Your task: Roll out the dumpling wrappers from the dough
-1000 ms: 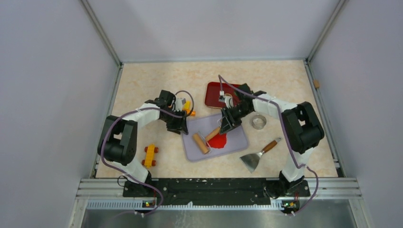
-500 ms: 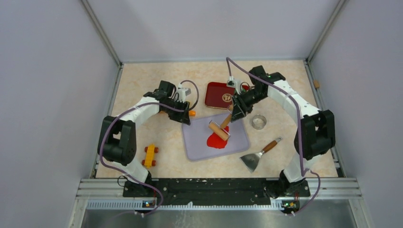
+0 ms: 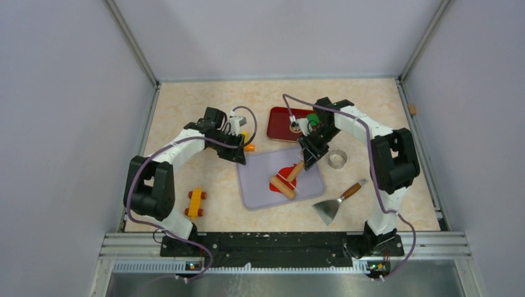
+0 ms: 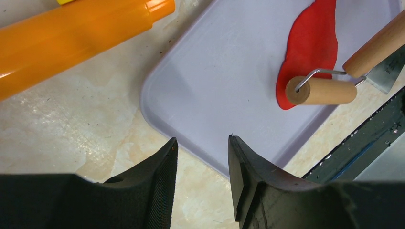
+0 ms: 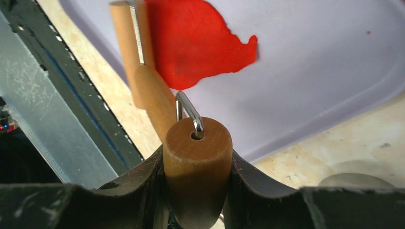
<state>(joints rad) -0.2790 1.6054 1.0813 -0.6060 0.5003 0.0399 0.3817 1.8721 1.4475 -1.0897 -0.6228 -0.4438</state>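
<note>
Rolling is half done, I think. My right gripper (image 5: 198, 164) squeezes the small drum of one wooden roller (image 3: 283, 184). Its large drum sits at the edge of the dough (image 4: 310, 52), one flat red patch near the middle of one purple board (image 4: 215, 86). My left gripper (image 4: 203, 155) is partly open and holds nothing. I see no round wrappers yet. One metal ring (image 3: 337, 158) waits near the board.

Roller (image 4: 321, 90) on dough (image 4: 313, 43); board's (image 4: 215, 86) left side free.
</note>
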